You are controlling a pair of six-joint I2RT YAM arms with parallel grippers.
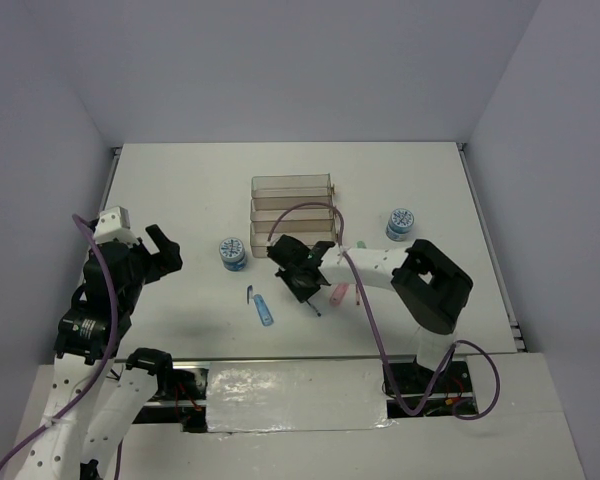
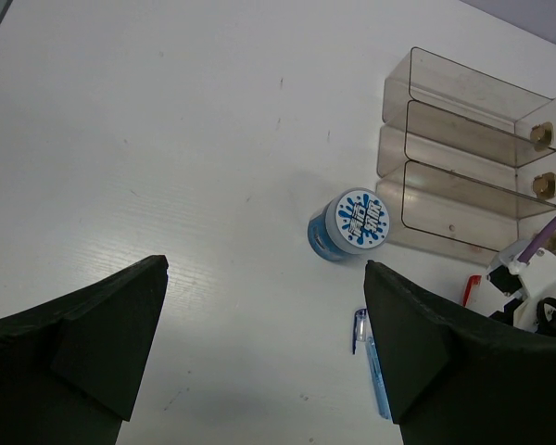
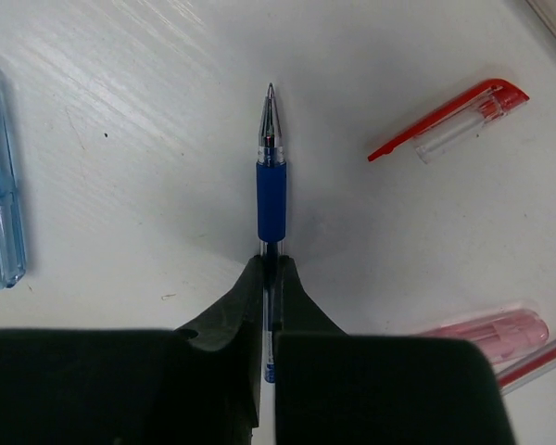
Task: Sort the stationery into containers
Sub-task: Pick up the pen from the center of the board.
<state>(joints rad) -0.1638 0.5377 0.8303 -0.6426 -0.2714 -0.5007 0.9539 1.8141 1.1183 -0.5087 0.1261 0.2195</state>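
Note:
My right gripper (image 3: 270, 266) is shut on a blue pen (image 3: 271, 190), tip pointing away, just above the table. In the top view this gripper (image 1: 302, 277) is in front of the clear stepped rack (image 1: 292, 205), with the pen's back end sticking out toward me. My left gripper (image 1: 161, 250) is open and empty, left of a blue-white tub (image 1: 232, 253). That tub (image 2: 350, 224) shows beyond my open left gripper (image 2: 266, 265), beside the rack (image 2: 463, 153). A second tub (image 1: 401, 224) stands right of the rack.
A blue stick (image 1: 265, 311) and a blue pen cap (image 1: 249, 294) lie left of the right gripper. A red cap (image 3: 449, 119), a pink stick (image 3: 486, 332) and a red pen (image 3: 537, 362) lie to its right. A green stick (image 1: 361, 245) lies by the right arm.

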